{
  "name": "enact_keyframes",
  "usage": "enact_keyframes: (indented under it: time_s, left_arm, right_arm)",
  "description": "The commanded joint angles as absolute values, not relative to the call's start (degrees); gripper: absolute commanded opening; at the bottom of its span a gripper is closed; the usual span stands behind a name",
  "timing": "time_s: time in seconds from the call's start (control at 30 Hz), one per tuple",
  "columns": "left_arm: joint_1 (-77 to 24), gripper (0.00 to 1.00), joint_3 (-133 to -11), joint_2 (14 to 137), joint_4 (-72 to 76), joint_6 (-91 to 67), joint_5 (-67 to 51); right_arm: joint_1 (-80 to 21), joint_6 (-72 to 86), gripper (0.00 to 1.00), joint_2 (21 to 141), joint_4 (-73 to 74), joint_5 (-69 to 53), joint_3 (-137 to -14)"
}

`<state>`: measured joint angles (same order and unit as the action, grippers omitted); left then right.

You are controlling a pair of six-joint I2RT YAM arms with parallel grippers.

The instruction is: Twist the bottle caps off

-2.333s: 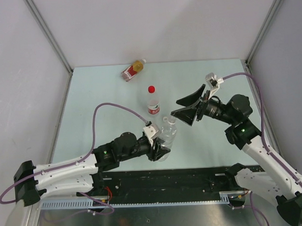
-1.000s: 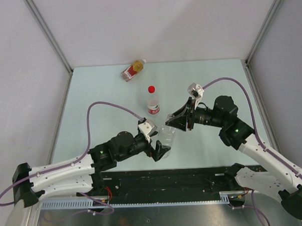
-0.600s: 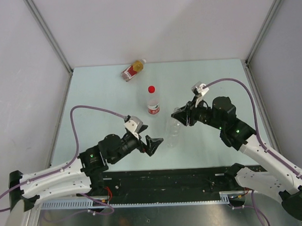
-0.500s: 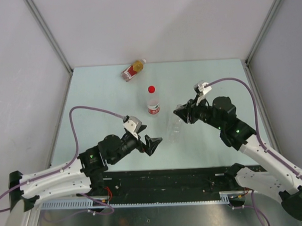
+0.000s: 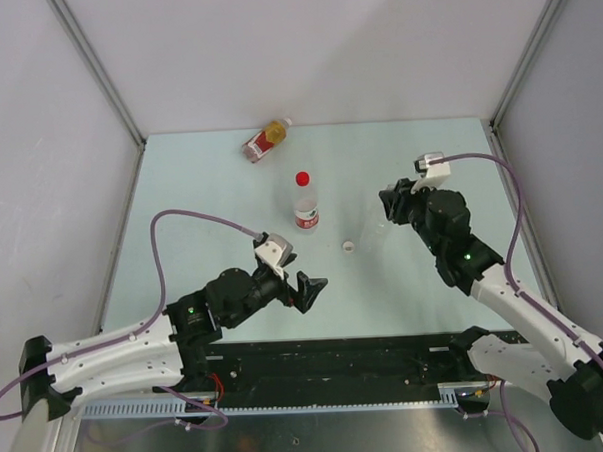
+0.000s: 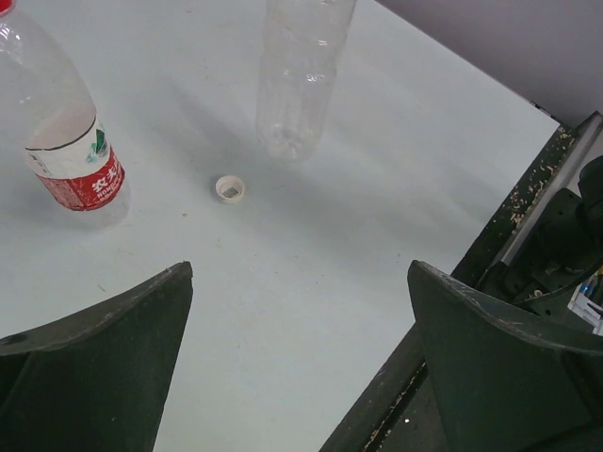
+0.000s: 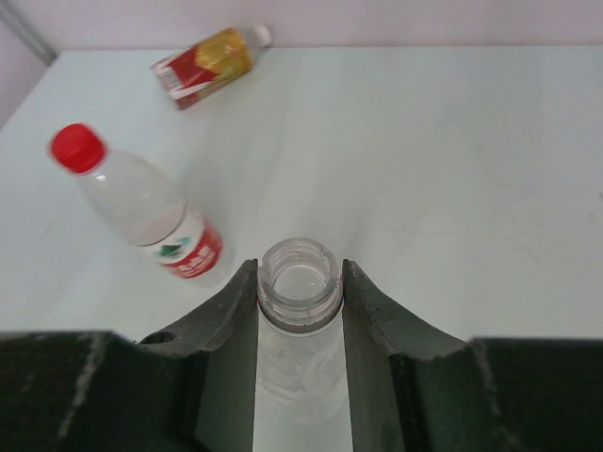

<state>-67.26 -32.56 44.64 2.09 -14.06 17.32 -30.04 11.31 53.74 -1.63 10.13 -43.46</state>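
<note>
Lying near held clear bottle (image 6: 295, 89): cap (image 6: 229, 189)

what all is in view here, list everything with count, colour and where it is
clear unlabelled bottle: 1, clear, neck open, gripped at the neck by the right hand
labelled bottle: 1, clear with red-white label, upright mid-table
red cap: 1, red, on the labelled bottle
amber bottle: 1, amber with red-yellow label, lying at the far edge
amber bottle's cap: 1, white, on its bottle
loose cap: 1, white, lying on the table apart from the bottles
table: 1, pale green
cables: 2, purple, one on each arm
left hand: 1, black, open, near side, holding nothing
right hand: 1, black, shut on the clear unlabelled bottle
</note>
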Motion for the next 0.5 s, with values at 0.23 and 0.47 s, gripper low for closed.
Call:
enact_keyframes:
  time_s: [0.23, 0.47]
  left_arm:
    - [-66.9, 0.99, -31.78, 44.84, 5.12, -14.3, 15.67]
    - [-66.71, 0.99, -31.72, 44.88, 5.1, -13.89, 14.55]
  right_arm:
    - [-29.54, 10.71, 0.0, 62.46, -13.55, 26.16, -39.59]
    - [-29.53, 13.83, 0.07, 63.01, -12.61, 26.81, -36.6]
